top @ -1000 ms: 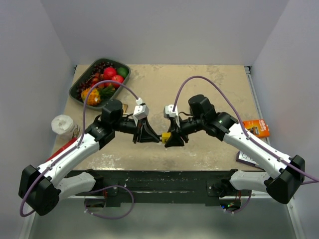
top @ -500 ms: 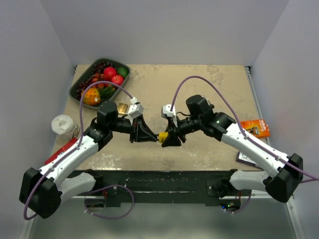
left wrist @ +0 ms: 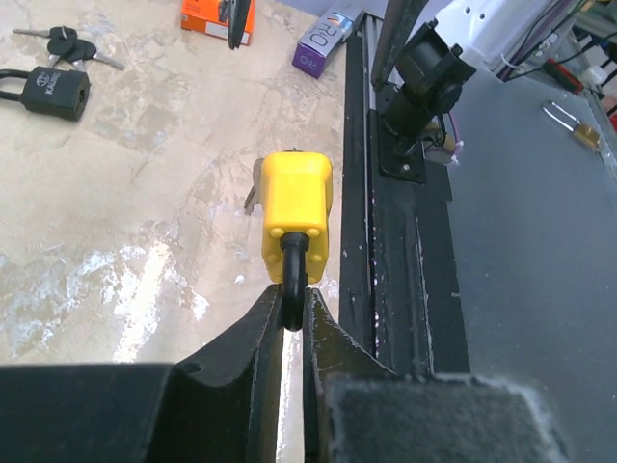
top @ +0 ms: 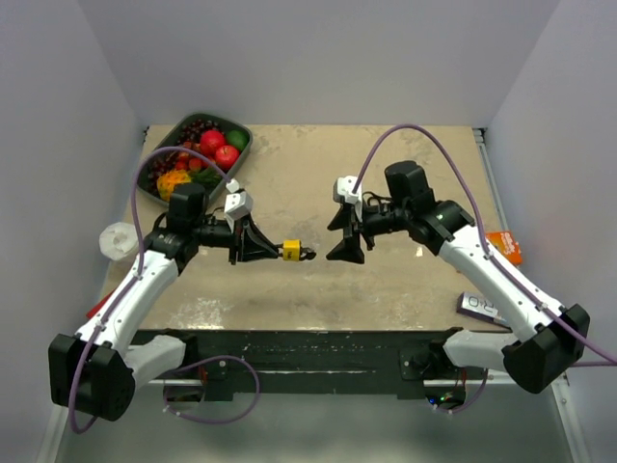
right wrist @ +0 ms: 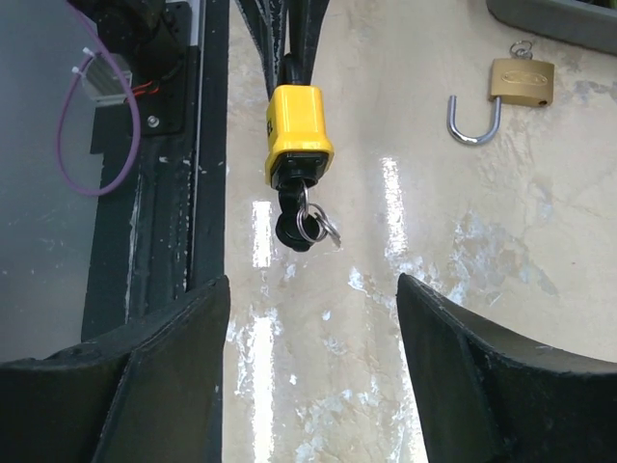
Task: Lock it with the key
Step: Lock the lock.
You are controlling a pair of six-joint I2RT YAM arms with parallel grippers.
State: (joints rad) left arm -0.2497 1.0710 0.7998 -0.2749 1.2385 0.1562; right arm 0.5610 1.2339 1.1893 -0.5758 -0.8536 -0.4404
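**Top view.** The left gripper (top: 267, 252) holds the yellow padlock (top: 289, 251) in the air above the table (top: 405, 149), near its front middle. A dark stub at the lock's free end is probably the key (top: 307, 255), though it is too small here to be sure. The right gripper (top: 340, 236) stands just beside that end, jaws spread wide and touching nothing. A fruit tray (top: 245, 145) sits at the far-left corner.

**Left wrist view.** The 2 fingers are pinched almost together on the padlock's black shackle (left wrist: 291, 289), and the yellow body projects beyond their tips. A black padlock (left wrist: 48, 92) with keys lies on the table, well apart.

**Right wrist view.** The 2 fingers (right wrist: 145, 367) gape with nothing between them. Ahead hangs the yellow padlock, with the key and its ring (right wrist: 318, 228) seated in its near end. A brass padlock (right wrist: 521, 82), shackle open, lies on the table to the right.
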